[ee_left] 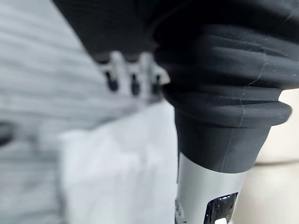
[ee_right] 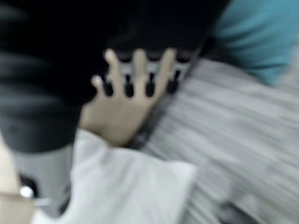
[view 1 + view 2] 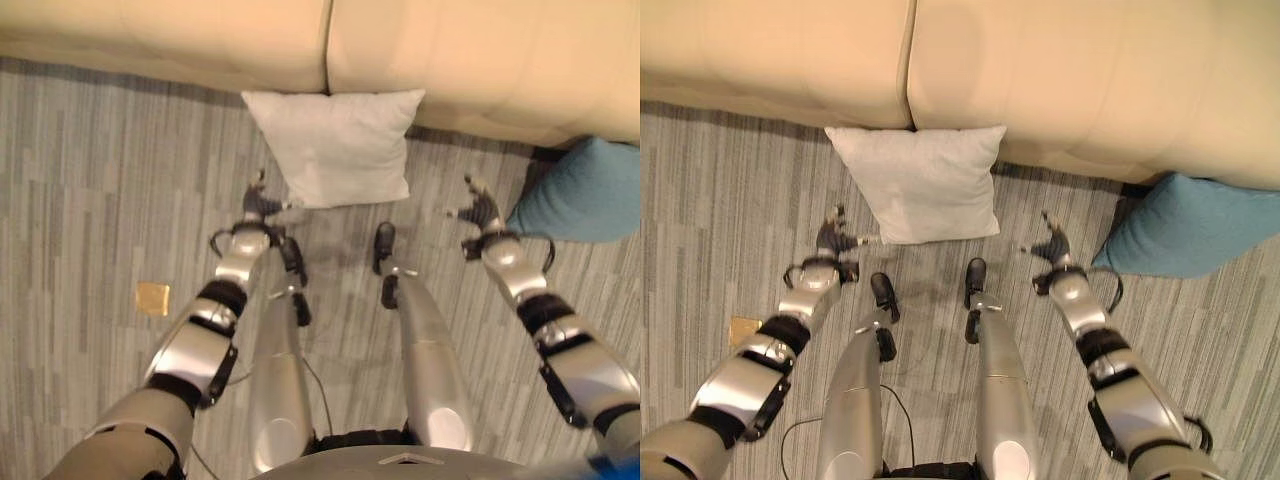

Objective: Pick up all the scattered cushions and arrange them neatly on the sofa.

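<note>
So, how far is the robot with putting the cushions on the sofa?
Nothing looks done: the sofa seat in view is bare. The white cushion and the teal cushion lie on the floor against it. The left hand and right hand flank the white one, holding nothing.

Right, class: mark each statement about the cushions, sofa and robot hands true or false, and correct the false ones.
1. The square white fabric cushion lies on the grey striped floor against the cream sofa. True.
2. The teal cushion sits on the sofa seat. False: it is on the floor at the sofa's base, on the robot's right.
3. The left hand grips the white cushion. False: it hangs open beside the cushion's corner, holding nothing.
4. The right hand is open, between the two cushions. True.
5. A small yellow square lies on the floor to the robot's left. True.
</note>
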